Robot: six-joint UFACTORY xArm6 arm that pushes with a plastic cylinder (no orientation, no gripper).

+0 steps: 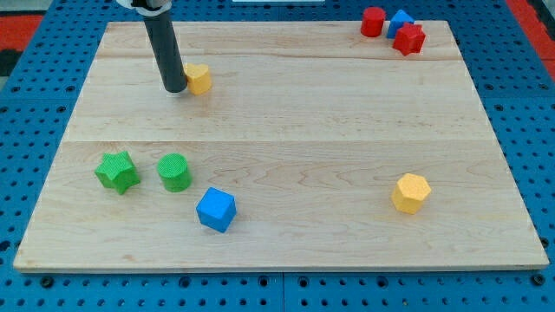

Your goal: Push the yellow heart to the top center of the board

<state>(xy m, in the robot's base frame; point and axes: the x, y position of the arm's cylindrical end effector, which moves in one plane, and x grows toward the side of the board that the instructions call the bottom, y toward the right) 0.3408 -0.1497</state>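
The yellow heart (pixel 199 78) lies on the wooden board (pixel 286 113) in the upper left part. My tip (pixel 174 87) stands right at the heart's left side, touching it or nearly so. The dark rod rises from the tip to the view's top edge.
A red cylinder (pixel 373 22), a blue block (pixel 400 21) and a red star (pixel 409 39) cluster at the top right. A green star (pixel 117 171), a green cylinder (pixel 174 172) and a blue cube (pixel 215 209) sit at the lower left. A yellow hexagon (pixel 410 192) sits at the lower right.
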